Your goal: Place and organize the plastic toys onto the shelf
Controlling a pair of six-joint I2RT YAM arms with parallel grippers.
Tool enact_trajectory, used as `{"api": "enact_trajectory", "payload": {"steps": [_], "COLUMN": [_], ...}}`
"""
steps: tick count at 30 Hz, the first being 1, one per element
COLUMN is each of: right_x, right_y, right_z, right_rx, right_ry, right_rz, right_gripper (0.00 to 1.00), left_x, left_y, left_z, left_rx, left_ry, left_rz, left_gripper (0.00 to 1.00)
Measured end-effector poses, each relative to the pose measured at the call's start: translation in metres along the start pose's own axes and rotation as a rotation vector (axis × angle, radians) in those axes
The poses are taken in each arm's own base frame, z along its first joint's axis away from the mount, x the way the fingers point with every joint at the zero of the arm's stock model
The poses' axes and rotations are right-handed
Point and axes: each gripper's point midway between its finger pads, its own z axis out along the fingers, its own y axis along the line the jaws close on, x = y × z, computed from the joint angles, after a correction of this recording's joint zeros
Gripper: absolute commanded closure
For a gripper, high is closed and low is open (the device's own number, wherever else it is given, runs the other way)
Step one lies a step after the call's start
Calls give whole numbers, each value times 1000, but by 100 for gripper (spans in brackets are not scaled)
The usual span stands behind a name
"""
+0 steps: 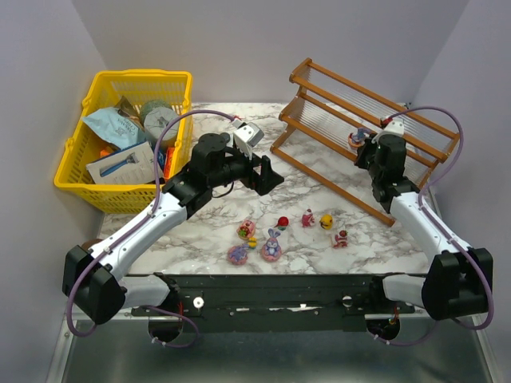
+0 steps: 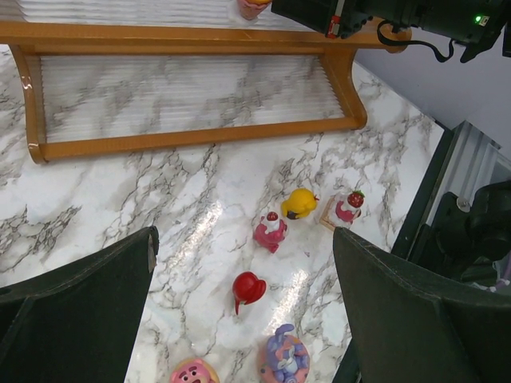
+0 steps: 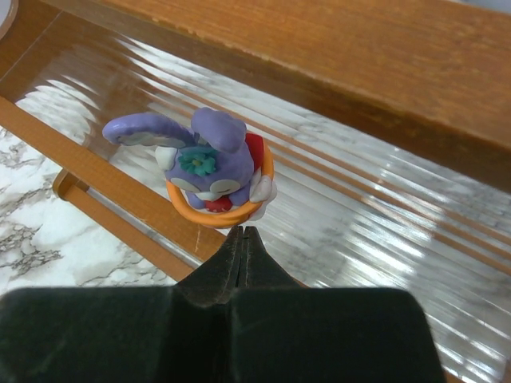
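Several small plastic toys stand on the marble table: a red ball-like one [image 1: 283, 222] [image 2: 248, 288], a pink figure [image 1: 307, 217] [image 2: 270, 230], a yellow one [image 1: 326, 222] [image 2: 300, 203], a pink-red one [image 1: 341, 238] [image 2: 348, 207], a purple bunny [image 1: 272, 247] [image 2: 284, 357] and a pink bear [image 1: 238, 254] [image 2: 193, 373]. My left gripper [image 1: 267, 177] [image 2: 243, 251] is open and empty above them. The shelf [image 1: 335, 120] [image 2: 192, 137] stands at the back right. A purple bunny in an orange ring [image 1: 357, 140] [image 3: 209, 167] stands on its lower panel. My right gripper [image 1: 366, 153] [image 3: 242, 231] is shut, its tips just beside the ring.
A yellow mesh basket [image 1: 76, 152] with packets and tins stands at the back left. Another small pink-yellow toy [image 1: 247, 230] lies left of the red one. The shelf's wooden rails [image 3: 335, 56] run close around my right gripper.
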Motion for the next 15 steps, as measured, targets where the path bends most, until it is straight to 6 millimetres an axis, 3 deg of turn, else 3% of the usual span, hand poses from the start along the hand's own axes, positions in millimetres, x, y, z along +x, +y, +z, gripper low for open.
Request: {"api": "enact_trajectory", "payload": {"steps": [15], "right_x": [-7], "right_y": [13], "right_z": [1], "right_rx": [-64], "right_ry": [-23], "right_rz": [23], "right_gripper": [99], "left_x": [2], "left_y": [9], "left_z": [14], "left_rx": [-19], "left_ry": [27], "left_rz": [-15], "left_gripper": [1]}}
